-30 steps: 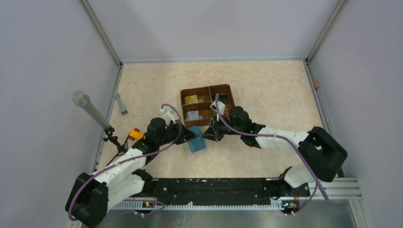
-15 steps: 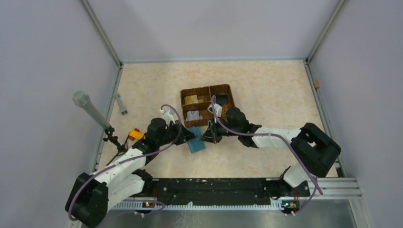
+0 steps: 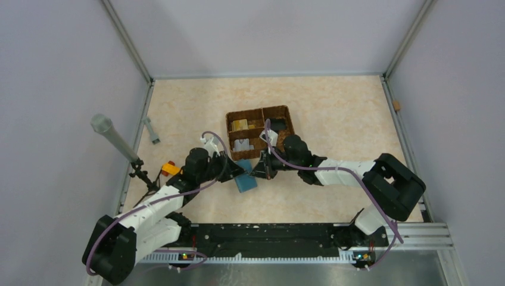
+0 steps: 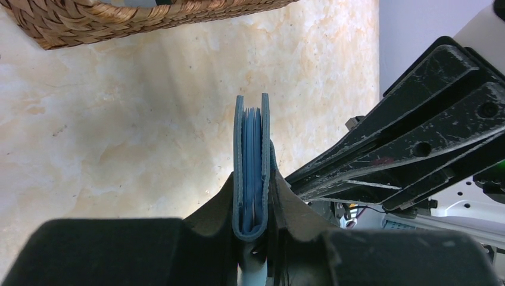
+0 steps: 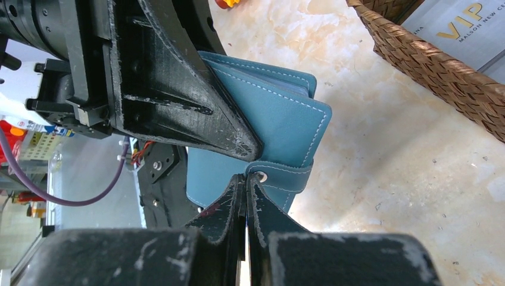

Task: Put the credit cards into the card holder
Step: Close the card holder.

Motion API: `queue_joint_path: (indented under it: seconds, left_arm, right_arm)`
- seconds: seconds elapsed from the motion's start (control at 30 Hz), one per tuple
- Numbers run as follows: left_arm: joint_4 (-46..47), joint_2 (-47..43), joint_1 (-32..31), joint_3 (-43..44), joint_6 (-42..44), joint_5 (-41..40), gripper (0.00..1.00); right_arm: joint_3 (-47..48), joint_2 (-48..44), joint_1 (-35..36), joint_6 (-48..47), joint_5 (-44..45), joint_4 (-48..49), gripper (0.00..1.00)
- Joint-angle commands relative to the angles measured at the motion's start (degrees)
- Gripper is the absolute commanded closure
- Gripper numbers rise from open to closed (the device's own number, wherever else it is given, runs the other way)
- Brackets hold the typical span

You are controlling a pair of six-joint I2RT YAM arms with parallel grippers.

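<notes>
Just beyond the arm bases, left of centre in the top view, the flat teal folding card holder [image 3: 246, 176] is held between the two claws above the marbled beige table [image 3: 333, 113]. It is clamped at its folded spine by the left gripper [image 4: 254, 185], whose fingers are pressed onto both covers. Seen edge-on in the left wrist view, the covers stand upright and nearly closed, with lighter blue pocket layers packed between them. The right gripper [image 5: 245, 182] is pressed fully together, its tips at the end of the teal strap tab [image 5: 286, 177] beside the small metal stud [image 5: 260, 176] — whether the tab is actually nipped cannot be told.

The card holder is judged light, soft and stitched, likely to flex and to spring back shut. It is best steadied at the spine while the free cover or the tab is drawn aside.

Farther back, at upper centre of the top view, the brown wicker basket [image 3: 260, 128] is seen with the thin rectangular credit cards [image 3: 240, 125] lying in its left compartments — gold-yellow above, white-grey below. They are judged stiff, slick and thin, so an exposed edge should be taken.
</notes>
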Motion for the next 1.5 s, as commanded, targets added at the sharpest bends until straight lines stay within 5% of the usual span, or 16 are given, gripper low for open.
queue_joint_path:
  seconds: [0.0, 1.0, 1.47]
  left_arm:
    - [1.5, 1.6, -0.2, 2.5, -0.6, -0.9, 1.00]
    - [3.3, 2.6, -0.1, 1.4, -1.7, -0.3, 1.00]
    - [9.8, 1.2, -0.2, -1.0, -1.5, 7.9, 1.00]
  right_arm:
    - [1.1, 0.2, 1.4, 0.8, -1.7, 5.3, 1.00]
    - [0.8, 5.5, 2.2, 1.7, -2.1, 5.7, 1.00]
    - [1.0, 8.4, 2.2, 3.1, -4.3, 10.3, 1.00]
